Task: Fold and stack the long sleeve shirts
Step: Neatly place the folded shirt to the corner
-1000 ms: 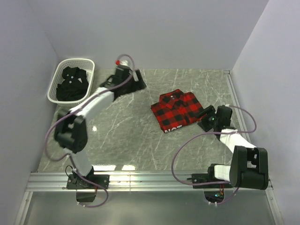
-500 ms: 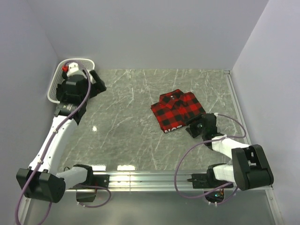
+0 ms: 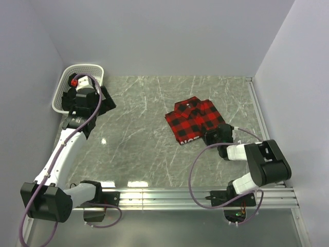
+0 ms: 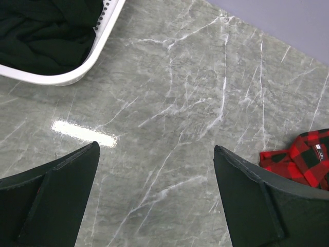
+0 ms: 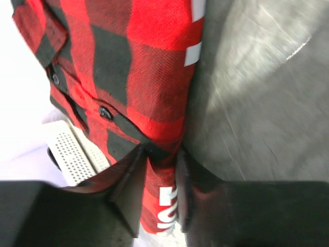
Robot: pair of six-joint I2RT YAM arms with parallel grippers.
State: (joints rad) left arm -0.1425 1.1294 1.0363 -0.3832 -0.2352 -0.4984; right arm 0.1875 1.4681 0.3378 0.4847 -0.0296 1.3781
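Flannel first: the red-and-black buffalo-check shirt (image 3: 195,121) lay folded into a compact, slightly skewed rectangle on the grey marbled table (image 3: 139,128), collar toward the far wall and button placket facing up. A white strip with lettering (image 3: 189,140) showed along its near edge.

My right gripper (image 3: 213,135) sat low at the flannel's near right corner. In my right wrist view, the two dark fingers (image 5: 128,180) stood close together with a fold of the checked cloth pinched between them, so I had hold of the flannel's edge. A dark button (image 5: 105,112) on the placket showed just beyond that pinch, and the white lettering ran down beside the fingers.

My left gripper (image 4: 155,146) hovered well to the left of the flannel, with its jaws spread wide and nothing between them but bare table. From that wrist, the flannel showed only as a red-checked corner at the right edge of the view.

The white plastic lattice basket (image 3: 85,67) stood farther left of the flannel again, against the far left corner of the table. The plain black shirt (image 4: 41,31) lay crumpled inside it, unfolded, and well apart from the flannel. My left arm crossed over part of the basket in the top view, so most of the black cloth was hidden there.
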